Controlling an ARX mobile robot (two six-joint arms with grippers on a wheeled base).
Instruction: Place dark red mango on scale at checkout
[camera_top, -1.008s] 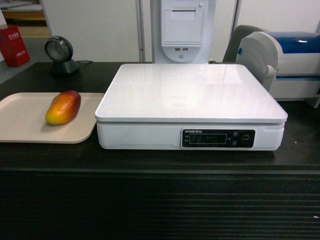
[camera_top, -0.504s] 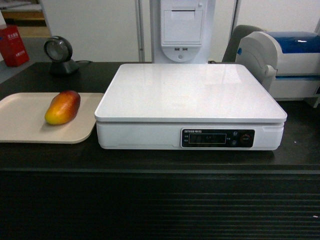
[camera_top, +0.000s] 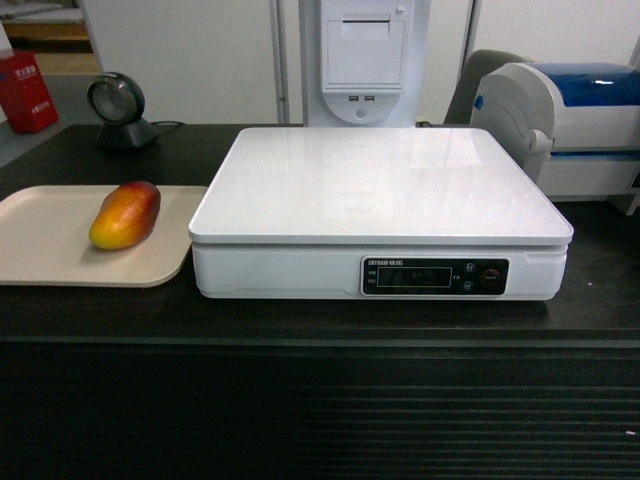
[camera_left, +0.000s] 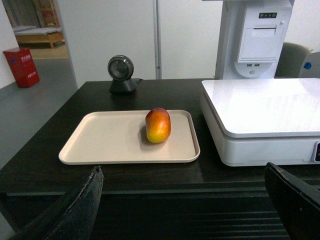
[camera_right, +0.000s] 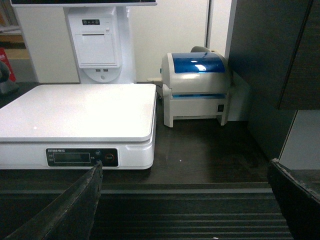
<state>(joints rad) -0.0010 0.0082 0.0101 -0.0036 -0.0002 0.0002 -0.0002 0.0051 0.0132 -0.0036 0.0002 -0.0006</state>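
The dark red mango (camera_top: 125, 214) (camera_left: 158, 125) lies on a beige tray (camera_top: 40, 250) (camera_left: 110, 142) at the left of the black checkout counter (camera_top: 320, 320). To its right stands the white scale (camera_top: 380, 190) (camera_left: 265, 107) (camera_right: 75, 112) with nothing on its platter. My left gripper (camera_left: 182, 175) hangs open in front of the counter's ribbed face, short of the tray. Over at the right, the right gripper (camera_right: 185, 172) is open too, before the counter beside the scale's front corner. Neither gripper shows in the head view.
A round black scanner (camera_top: 122, 110) (camera_left: 121, 74) stands behind the tray. A white receipt terminal (camera_top: 365, 60) rises behind the scale. A white-and-blue printer (camera_top: 570, 125) (camera_right: 196, 87) sits at the right, with a dark cabinet wall (camera_right: 270, 55) beyond it.
The head view has drifted slightly, so the scene sits a few pixels further left. Nothing on the counter has moved.
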